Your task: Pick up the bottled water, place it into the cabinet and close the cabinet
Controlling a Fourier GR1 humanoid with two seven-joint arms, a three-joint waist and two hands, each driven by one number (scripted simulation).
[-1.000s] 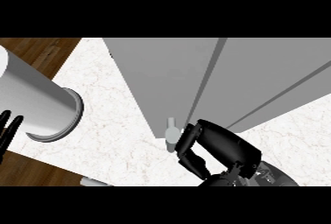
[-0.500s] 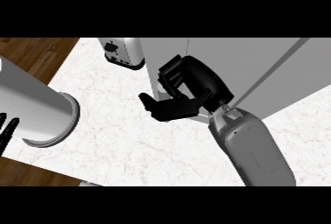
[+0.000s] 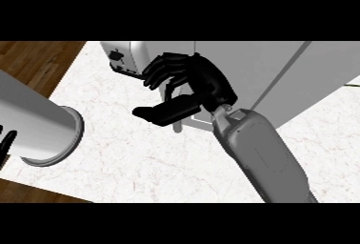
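Note:
My right hand (image 3: 193,83) is raised against the front of the grey cabinet (image 3: 253,71). Its fingers (image 3: 163,71) are loosely bent against the door panel and hold nothing. The thumb (image 3: 169,110) sticks out to the left. A pale handle (image 3: 179,127) shows just below the thumb. The grey right forearm (image 3: 260,157) runs down to the lower right. The cabinet doors look shut, with a seam right of the hand. No bottled water is visible. Only the fingertips of my left hand (image 3: 6,143) show at the left edge, straight.
A large grey cylinder (image 3: 38,126) fills the left side, standing on the white marble counter (image 3: 141,162). A white boxy appliance (image 3: 121,58) stands at the back, left of the cabinet. Brown wooden floor (image 3: 35,59) lies beyond the counter's left edge.
The right hand rose from the lower centre up and left onto the cabinet door, with the thumb spreading out. The white appliance has come into view at the top.

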